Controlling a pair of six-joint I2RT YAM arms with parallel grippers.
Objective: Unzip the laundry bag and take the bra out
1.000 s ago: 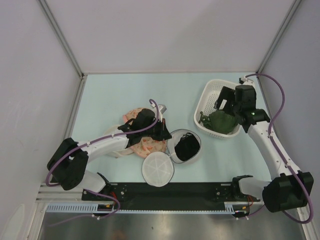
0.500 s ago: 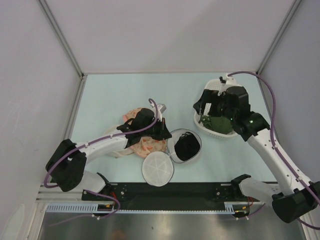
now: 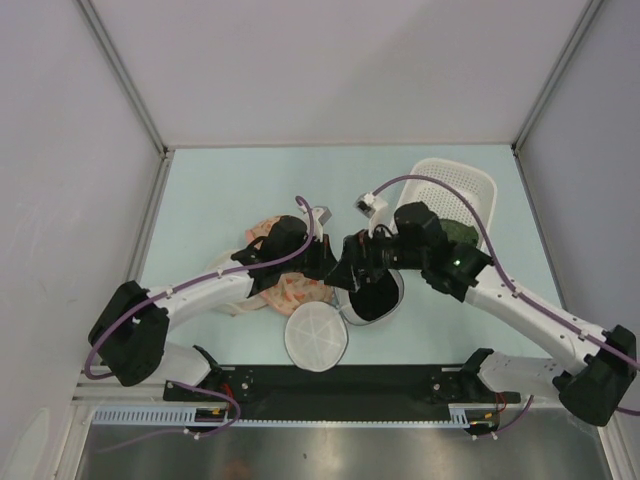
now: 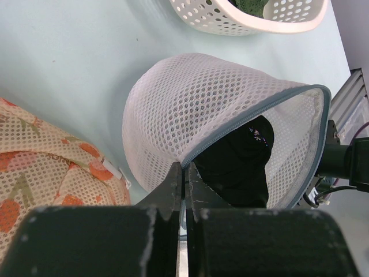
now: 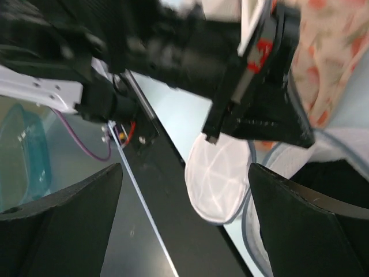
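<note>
The left wrist view showed the left end effector (image 4: 183,167) pinching the laundry bag (image 4: 190,109) rim, the bra (image 4: 236,164) inside. The right wrist view showed the right end effector (image 5: 184,173) wide open.

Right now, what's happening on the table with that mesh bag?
The left gripper has its fingers shut on the dark rim of the laundry bag, holding its mouth up and open. The bag is unzipped, its round flap lying flat toward the near edge, and the black bra sits inside. The right gripper hovers at the mouth, fingers open, holding nothing.
</note>
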